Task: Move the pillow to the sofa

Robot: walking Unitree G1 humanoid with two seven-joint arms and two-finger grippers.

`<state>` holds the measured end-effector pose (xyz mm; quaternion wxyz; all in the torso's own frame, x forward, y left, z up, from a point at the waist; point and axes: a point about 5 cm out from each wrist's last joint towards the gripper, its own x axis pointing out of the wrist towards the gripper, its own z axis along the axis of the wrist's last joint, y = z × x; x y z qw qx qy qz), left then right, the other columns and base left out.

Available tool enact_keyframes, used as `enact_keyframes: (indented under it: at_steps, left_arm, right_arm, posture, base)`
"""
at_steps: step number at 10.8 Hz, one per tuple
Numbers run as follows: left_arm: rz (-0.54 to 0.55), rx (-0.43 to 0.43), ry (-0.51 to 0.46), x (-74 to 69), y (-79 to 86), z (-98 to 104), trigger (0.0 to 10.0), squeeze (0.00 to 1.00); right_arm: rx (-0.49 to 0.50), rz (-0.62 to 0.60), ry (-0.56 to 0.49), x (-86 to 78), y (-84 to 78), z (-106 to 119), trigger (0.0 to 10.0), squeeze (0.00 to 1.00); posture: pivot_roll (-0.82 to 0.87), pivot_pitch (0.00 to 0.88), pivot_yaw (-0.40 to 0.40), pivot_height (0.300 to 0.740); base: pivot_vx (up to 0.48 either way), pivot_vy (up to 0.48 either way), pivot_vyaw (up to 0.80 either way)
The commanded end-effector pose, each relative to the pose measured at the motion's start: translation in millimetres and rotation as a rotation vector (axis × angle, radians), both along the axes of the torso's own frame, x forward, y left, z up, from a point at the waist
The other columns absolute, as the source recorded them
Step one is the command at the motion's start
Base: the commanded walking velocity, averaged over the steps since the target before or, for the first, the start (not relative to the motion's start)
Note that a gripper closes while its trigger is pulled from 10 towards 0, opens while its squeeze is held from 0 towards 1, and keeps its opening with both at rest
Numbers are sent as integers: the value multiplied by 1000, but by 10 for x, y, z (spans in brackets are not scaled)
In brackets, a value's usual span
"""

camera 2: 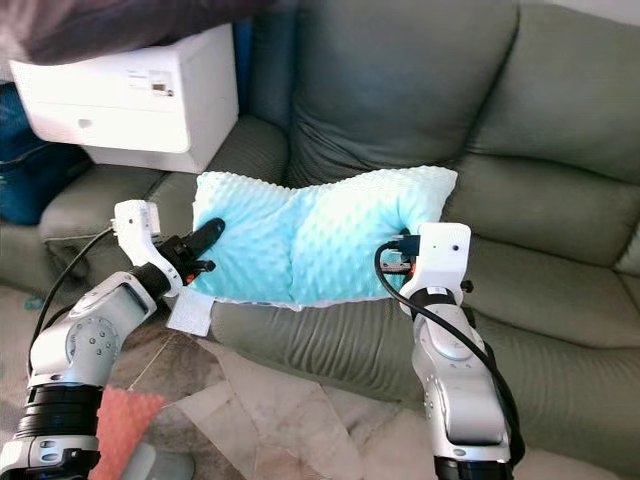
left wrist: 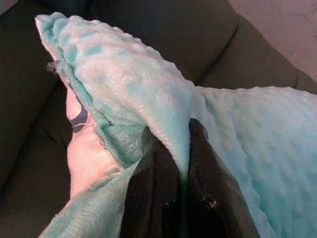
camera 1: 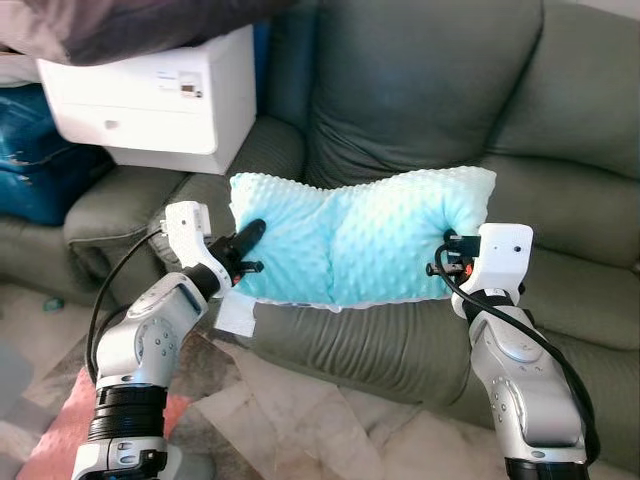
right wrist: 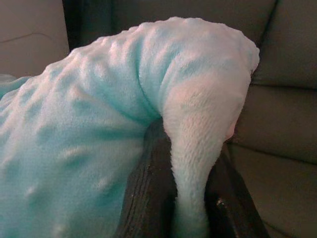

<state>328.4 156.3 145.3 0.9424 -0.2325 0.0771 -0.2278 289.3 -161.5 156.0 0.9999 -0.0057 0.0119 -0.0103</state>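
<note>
Grey-green sofa [camera 1: 420, 90] with ribbed seat cushions and plump back cushions fills the background; it is the landmark for all that follows. At the sofa's far left arm stands a white box-like appliance [camera 1: 150, 100], with dark bedding draped over its top and blue bags beside it. Marble floor [camera 1: 330, 410] lies before the sofa's front edge, with a reddish mat at the robot's left foot.

Pillow [camera 1: 350, 240]: mint-green, dimpled plush, held over the front part of the sofa's seat cushion, just ahead of the back cushion; whether its underside rests on the seat cannot be told. Its long axis runs side to side along the sofa's length, broad face tilted up towards the head camera, a paler backing showing at the left corner. It dips in the middle between its two raised ends, which suggests a light, soft, loosely filled body that folds rather than holds shape. The plush pile should give fair friction and nothing here looks fragile. Judged best hold: the two short ends or corners, one per arm, so the span stays taut.

Left end effector [left wrist: 182, 171]: fingers pressed together on a fold of fabric at the pillow's left corner. Right end effector [right wrist: 190, 173]: fingers pinching a bunched ridge of plush at the pillow's right end. A white tag [camera 1: 236, 312] hangs below the pillow's left corner against the sofa's front.
</note>
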Motion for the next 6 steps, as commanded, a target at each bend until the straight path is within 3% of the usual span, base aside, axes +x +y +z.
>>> enact_keyframes:
  at_steps: [1, 6]
  left_arm:
    - [-28, -8, -35, -10, -46, 77, 10000, 0]
    - [-37, -4, -33, -14, -57, 76, 10000, 0]
  right_arm:
    - [-14, -11, -13, -6, -33, 35, 10000, 0]
    - [-16, -12, -10, -7, -34, 31, 10000, 0]
  posture:
    - [-119, 85, -64, 740]
    - [-119, 86, -63, 740]
  base:
    - [0, -382, 0]
    - [0, -412, 0]
